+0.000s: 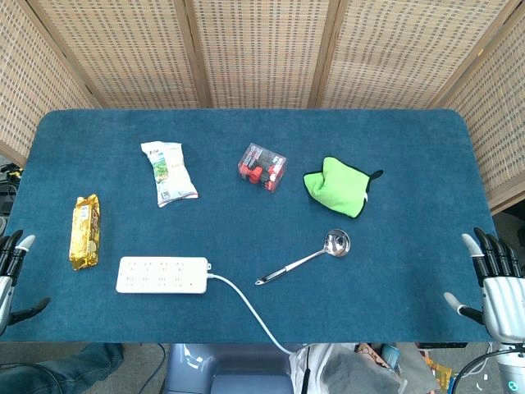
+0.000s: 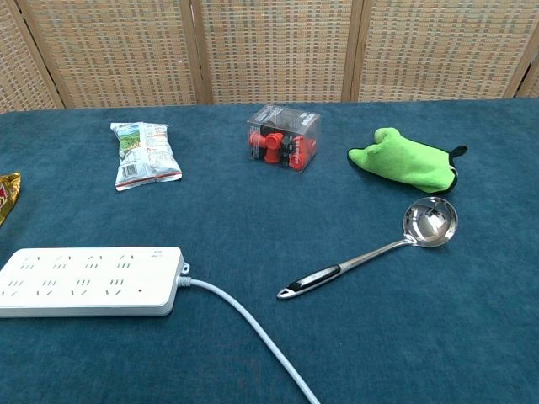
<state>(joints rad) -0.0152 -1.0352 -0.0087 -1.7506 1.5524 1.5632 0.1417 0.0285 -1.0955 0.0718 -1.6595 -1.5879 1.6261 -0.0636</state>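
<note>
My left hand shows at the left edge of the head view, fingers apart and holding nothing, nearest the yellow snack packet. At the right edge, beyond the table's near right corner, my right hand is spread open and empty. On the blue table lie a white power strip with its cable, a steel ladle, a green cloth, a clear box of red and black parts and a white-green snack bag. The chest view shows neither hand.
Woven wicker screens stand behind the table. The power strip's cable runs off the near edge of the table. In the chest view the ladle lies with its handle toward me, bowl by the green cloth.
</note>
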